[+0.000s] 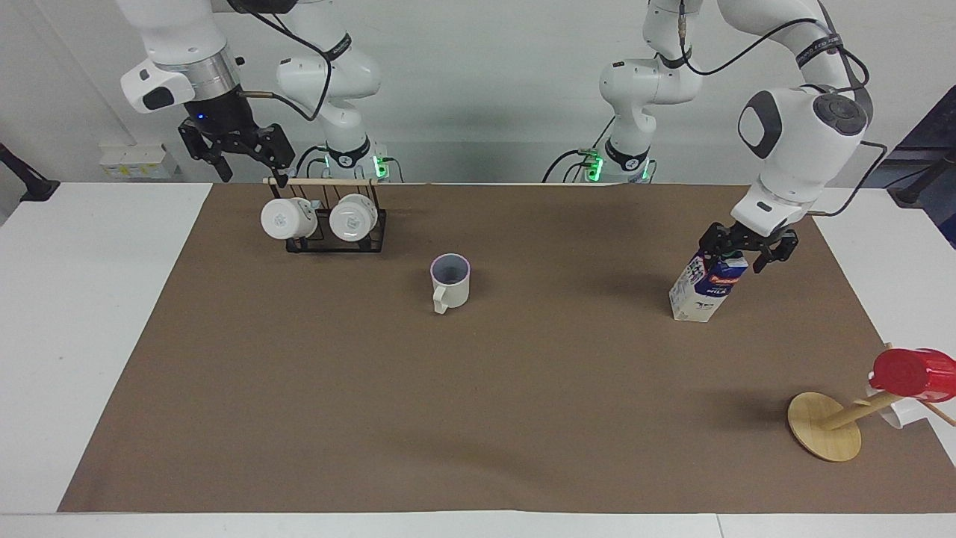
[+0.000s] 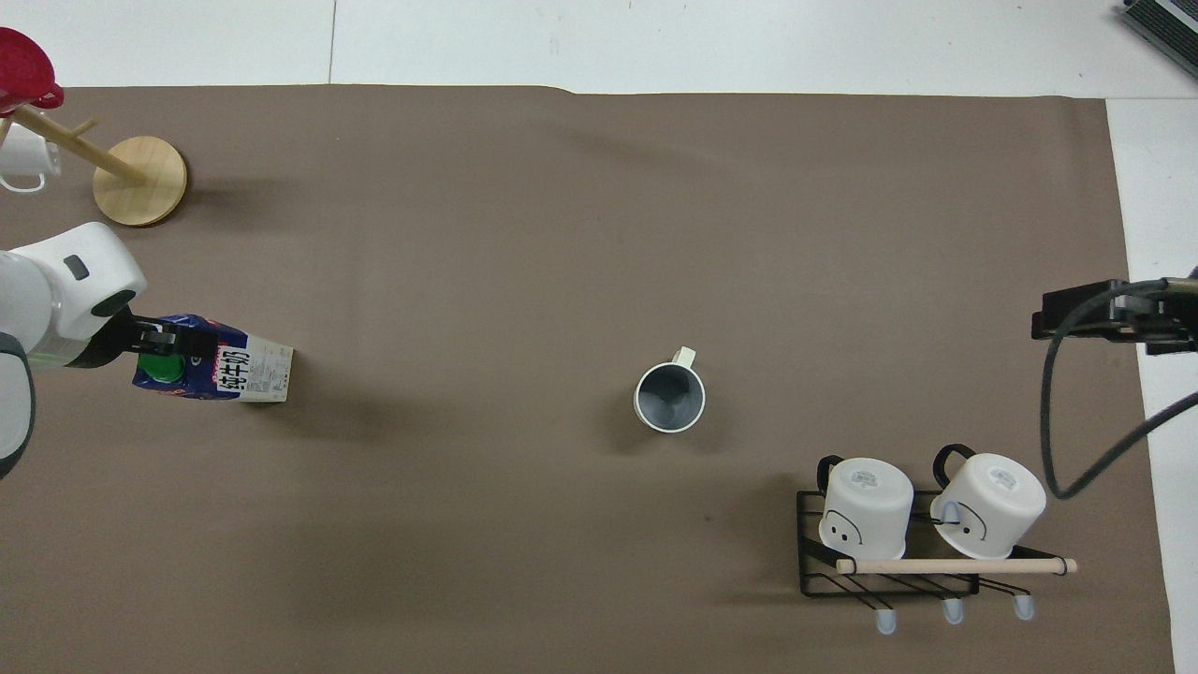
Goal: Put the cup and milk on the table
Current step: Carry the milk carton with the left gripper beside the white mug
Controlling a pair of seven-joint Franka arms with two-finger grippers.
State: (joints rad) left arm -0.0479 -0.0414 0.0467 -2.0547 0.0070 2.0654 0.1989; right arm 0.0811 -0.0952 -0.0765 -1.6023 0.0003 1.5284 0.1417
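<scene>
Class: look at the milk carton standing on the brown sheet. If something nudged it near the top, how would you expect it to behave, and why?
The milk is tall on a small base, so a nudge near its top would probably tip it. Its flat sides suggest it would slide or fall, not roll. The left gripper is at its gabled top, which may steady it.

Pale grey wall [image 1: 478,82], white sockets [image 1: 138,160]

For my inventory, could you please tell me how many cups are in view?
5: the cream mug mid-table; two white mugs on the black rack; a red cup and a partly hidden white mug on the wooden stand.
</scene>
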